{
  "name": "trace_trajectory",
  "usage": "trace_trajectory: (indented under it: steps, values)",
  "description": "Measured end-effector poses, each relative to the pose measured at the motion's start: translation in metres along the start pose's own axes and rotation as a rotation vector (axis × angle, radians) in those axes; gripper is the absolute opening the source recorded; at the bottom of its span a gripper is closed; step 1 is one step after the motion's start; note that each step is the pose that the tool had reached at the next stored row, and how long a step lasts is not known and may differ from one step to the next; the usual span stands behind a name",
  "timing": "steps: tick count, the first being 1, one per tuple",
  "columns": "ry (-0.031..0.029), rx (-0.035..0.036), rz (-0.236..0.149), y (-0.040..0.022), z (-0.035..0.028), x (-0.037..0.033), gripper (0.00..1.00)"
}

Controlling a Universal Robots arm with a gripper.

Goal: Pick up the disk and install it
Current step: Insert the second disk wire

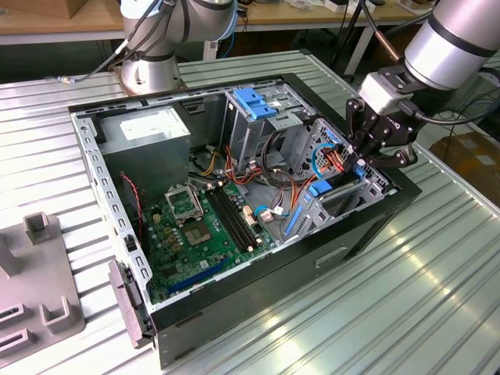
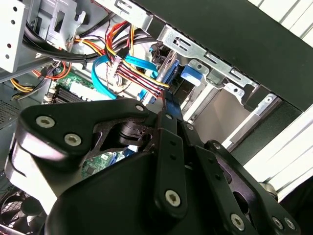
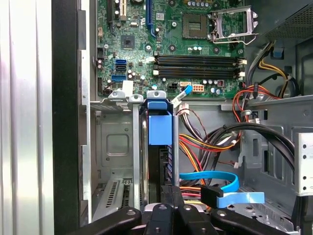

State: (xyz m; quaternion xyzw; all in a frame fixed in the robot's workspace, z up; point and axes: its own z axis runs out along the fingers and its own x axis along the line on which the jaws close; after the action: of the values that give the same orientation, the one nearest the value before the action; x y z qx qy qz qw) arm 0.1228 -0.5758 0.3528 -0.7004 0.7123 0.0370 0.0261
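The disk [image 3: 160,128] stands on edge in the narrow drive bay at the open computer case's [image 1: 367,226] corner, on the exterior view's right. Its blue plastic rail faces the motherboard and its dark body runs back toward my fingers. My gripper [image 3: 171,190] is shut on the disk's near end, and its black fingers [image 2: 168,128] meet on the dark body. In the exterior view the gripper [image 1: 362,164] reaches down into that bay from the exterior view's right, and a blue piece of the disk [image 1: 319,188] shows just below it.
Red, yellow and black wire bundles [image 3: 205,142] and a blue flat cable [image 3: 222,188] lie close beside the bay. A drive cage with a blue top [image 1: 256,101], a grey power-supply box [image 1: 148,129] and the green motherboard [image 1: 195,226] fill the case. A grey fixture [image 1: 39,273] sits outside it.
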Motion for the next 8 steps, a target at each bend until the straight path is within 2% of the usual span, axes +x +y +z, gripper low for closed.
trace_trajectory:
  steps: [2, 4, 6, 8]
  values:
    - [0.0000, 0.0000, 0.000, 0.0000, -0.0002, 0.0000, 0.10]
    - [0.0000, -0.0001, 0.000, 0.0001, -0.0056, -0.0005, 0.10]
    - [-0.0002, -0.0014, 0.000, 0.0003, -0.0168, -0.0015, 0.10]
    - [-0.0002, -0.0026, 0.000, 0.0004, -0.0252, -0.0023, 0.10]
